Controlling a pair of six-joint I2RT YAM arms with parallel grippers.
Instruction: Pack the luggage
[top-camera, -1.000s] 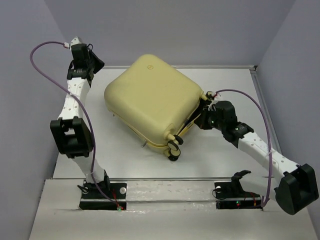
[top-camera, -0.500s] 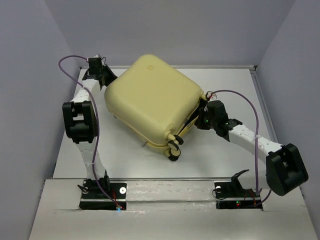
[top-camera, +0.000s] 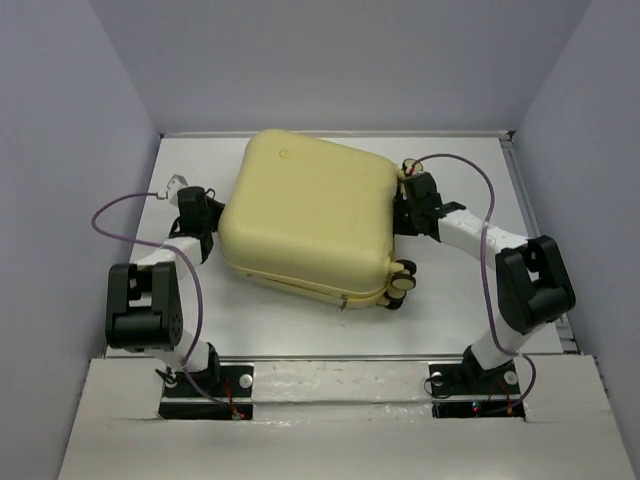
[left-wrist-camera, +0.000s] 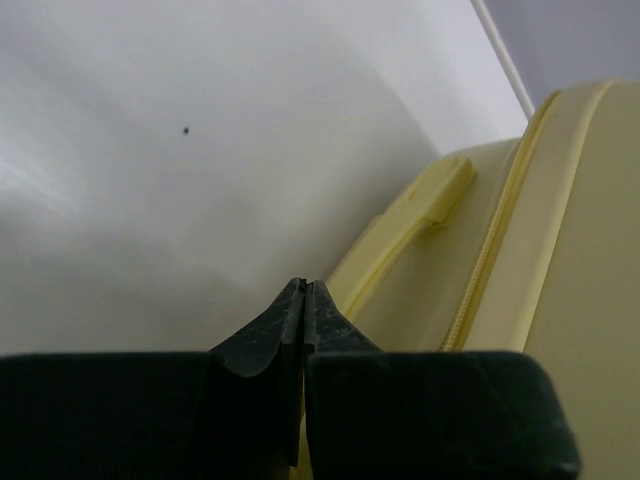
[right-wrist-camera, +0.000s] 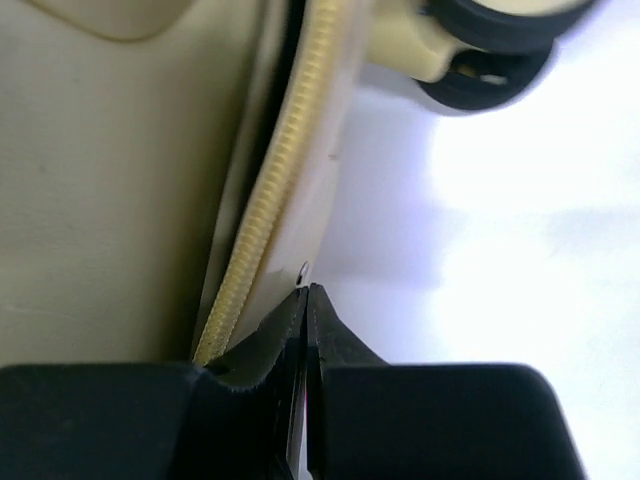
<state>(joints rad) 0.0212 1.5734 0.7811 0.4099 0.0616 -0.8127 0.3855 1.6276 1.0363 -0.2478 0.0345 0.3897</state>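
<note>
Our left end effector (left-wrist-camera: 303, 290), closed and empty, sits at nine o'clock of the pale yellow hard-shell suitcase (top-camera: 305, 215); our right end effector (right-wrist-camera: 307, 292) likewise, three o'clock.

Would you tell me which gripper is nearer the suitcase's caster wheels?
Right. The right gripper is at the suitcase edge near the caster wheels; the left gripper is at the opposite edge.

Bare table (top-camera: 300, 325) strip nearside of luggage (top-camera: 305, 215)

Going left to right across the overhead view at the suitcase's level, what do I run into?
First the left tool, then the pale yellow luggage, then the right tool.
</note>
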